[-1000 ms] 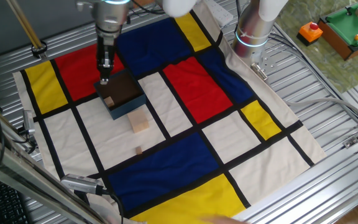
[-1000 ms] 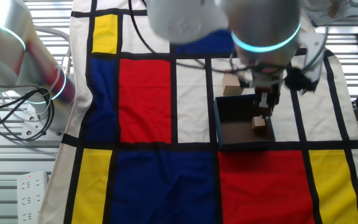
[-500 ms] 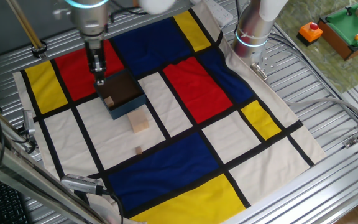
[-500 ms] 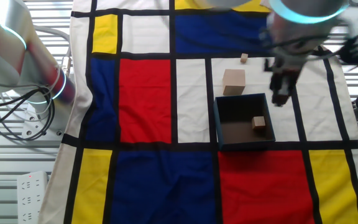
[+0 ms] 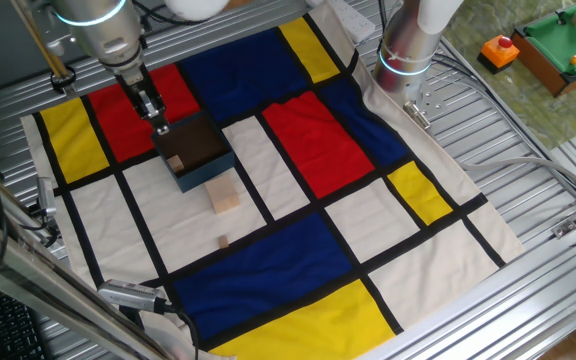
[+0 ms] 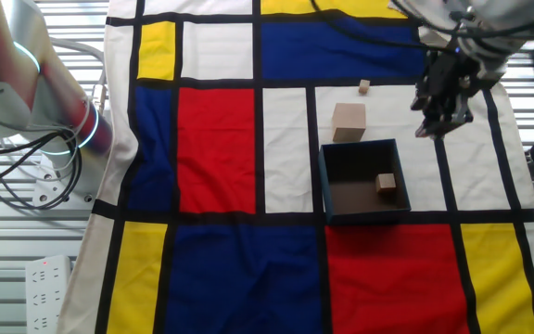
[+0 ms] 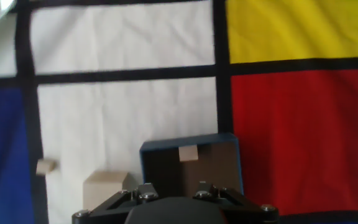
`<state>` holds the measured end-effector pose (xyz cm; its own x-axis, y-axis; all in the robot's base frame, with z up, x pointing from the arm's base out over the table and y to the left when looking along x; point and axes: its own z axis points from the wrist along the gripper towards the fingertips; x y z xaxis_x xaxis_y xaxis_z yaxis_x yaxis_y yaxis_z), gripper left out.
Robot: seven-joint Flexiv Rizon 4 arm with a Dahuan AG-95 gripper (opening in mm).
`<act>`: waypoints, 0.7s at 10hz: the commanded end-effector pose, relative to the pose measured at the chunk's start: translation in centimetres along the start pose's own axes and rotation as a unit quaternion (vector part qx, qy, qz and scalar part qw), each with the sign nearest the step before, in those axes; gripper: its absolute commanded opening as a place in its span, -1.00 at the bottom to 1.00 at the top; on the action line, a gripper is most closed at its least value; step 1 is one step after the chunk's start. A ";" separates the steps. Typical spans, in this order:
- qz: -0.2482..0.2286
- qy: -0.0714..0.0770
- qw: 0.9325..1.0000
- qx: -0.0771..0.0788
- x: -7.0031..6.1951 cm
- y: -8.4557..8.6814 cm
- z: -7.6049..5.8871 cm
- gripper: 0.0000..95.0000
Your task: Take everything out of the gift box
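One tan block (image 6: 386, 183) sits inside the blue-grey gift box (image 6: 325, 181); gripper (image 6: 440, 125) state unclear.

No readable text, labels, brands, nos. or signs in any view.
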<state>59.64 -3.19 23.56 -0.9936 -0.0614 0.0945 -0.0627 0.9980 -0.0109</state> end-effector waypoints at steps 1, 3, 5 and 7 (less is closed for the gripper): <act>-0.017 0.005 1.000 -0.001 0.2 0.6 -0.8 -0.20; -0.040 0.008 0.999 -0.006 0.2 0.4 -0.6 -0.20; -0.047 0.003 0.999 -0.010 0.4 -0.5 0.6 -0.20; -0.037 -0.009 0.999 -0.014 1.5 -1.3 1.2 -0.20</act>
<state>58.17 -4.66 22.54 -0.9850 -0.1536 0.0789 -0.1519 0.9880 0.0276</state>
